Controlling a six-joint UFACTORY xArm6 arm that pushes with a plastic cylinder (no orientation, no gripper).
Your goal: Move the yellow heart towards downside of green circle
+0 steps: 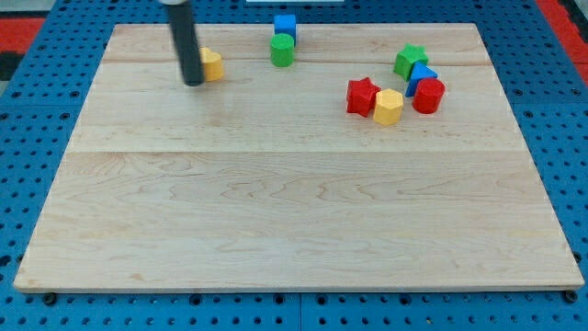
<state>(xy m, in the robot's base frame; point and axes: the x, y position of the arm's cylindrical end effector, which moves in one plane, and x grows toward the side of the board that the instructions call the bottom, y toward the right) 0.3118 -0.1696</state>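
Note:
The yellow heart [212, 64] lies near the board's top left. My tip [193, 83] is right against its left side, and the rod hides part of the block. The green circle [282, 51] stands to the heart's right near the top edge, a short gap away, with a blue cube [285, 26] just above it.
A cluster sits at the upper right: a green star [411, 61], a blue block [423, 75], a red cylinder [428, 96], a red star [363, 96] and a yellow hexagon [389, 107]. The wooden board [294, 211] lies on a blue pegboard table.

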